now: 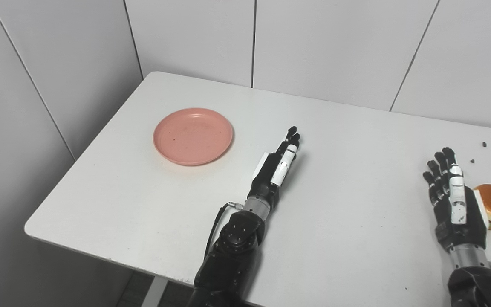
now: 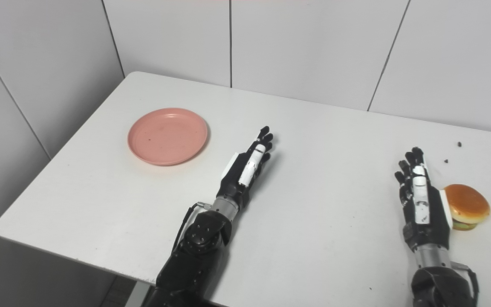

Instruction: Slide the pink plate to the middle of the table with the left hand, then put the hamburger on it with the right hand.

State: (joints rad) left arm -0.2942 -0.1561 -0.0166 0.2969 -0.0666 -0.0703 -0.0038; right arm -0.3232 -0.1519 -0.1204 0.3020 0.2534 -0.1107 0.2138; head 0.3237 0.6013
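The room is closed off by pale grey wall panels point(image 1: 335, 47) with thin dark seams, which meet in a corner behind the far left end of the desk. One white rectangular desk point(image 1: 339, 238) with rounded corners is seen, and it fills most of both views.

Two black robot arms come in from the bottom edge. The left hand point(image 1: 276, 164), black with white plates, is held over the middle of the desk with its fingers stretched forward and close together; it is released and nothing is held by it. Whether it touches the desk cannot be told. It is set to the right of the plate and apart from it. The right hand point(image 1: 452, 198) is also released, with its fingers spread slightly and pointing away from the robot. Nothing is grasped by it. It is placed just beside the hamburger, on the hamburger's left; contact cannot be told.

One round, shallow pink plastic plate point(image 1: 193, 135) lies flat on the left part of the desk, with nothing on it. One small hamburger point(image 2: 466, 206) with a glossy brown bun and a green layer below is set near the right edge. Two small dark crumbs point(image 1: 484, 144) are seen on the desk beyond the hamburger.
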